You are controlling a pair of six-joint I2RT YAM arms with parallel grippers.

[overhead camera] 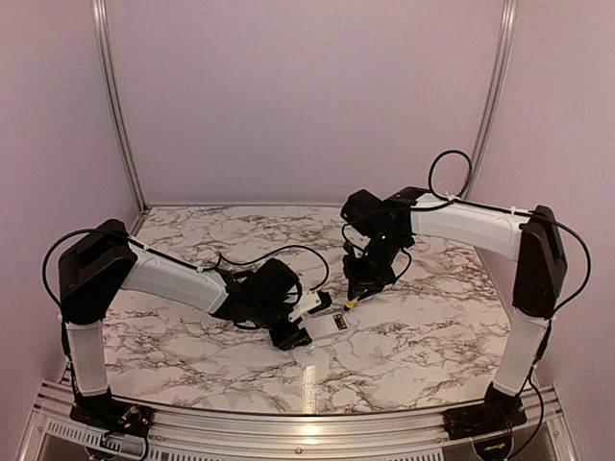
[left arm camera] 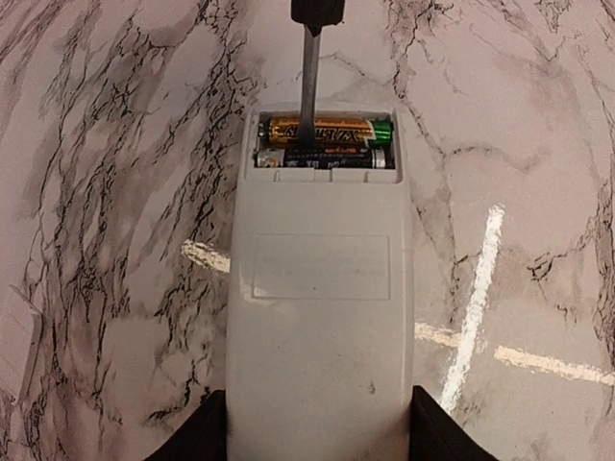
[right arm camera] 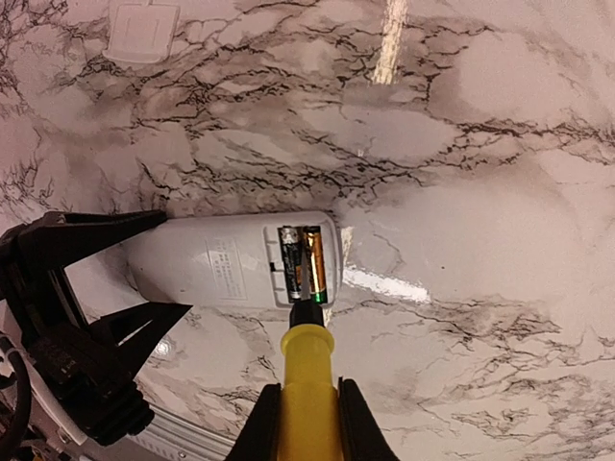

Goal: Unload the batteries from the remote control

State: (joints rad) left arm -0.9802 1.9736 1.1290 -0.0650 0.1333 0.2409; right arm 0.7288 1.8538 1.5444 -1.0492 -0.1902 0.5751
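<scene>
The right claw point(right arm camera: 307, 408) is pressed tight on the yellow handle of a screwdriver point(right arm camera: 307, 360). One black finger point(right arm camera: 264, 427) shows on each side of the handle. The thin metal stick of the screwdriver points away from the claw. It goes down into the little open hole at one end of the remote point(right arm camera: 226, 264). The tip ends right on the line where the two batteries meet (it crosses over the gold one to get there).

The gold battery point(left arm camera: 327, 130) has a green end and lies closest to the end of the remote. The dark battery point(left arm camera: 332, 157) lies just beside it, and the two are side by side and touching. Both are lying flat inside the hole.

The left claw point(left arm camera: 320, 418) is partly spread and pinches the other end of the remote. It has one black finger on each long side. The remote is white and lies flat with its back side up.

It rests on the marble table point(overhead camera: 432, 327), near the middle, between the two arms. A small white flat piece point(right arm camera: 142, 31) lies on the table too, well apart from the remote.
</scene>
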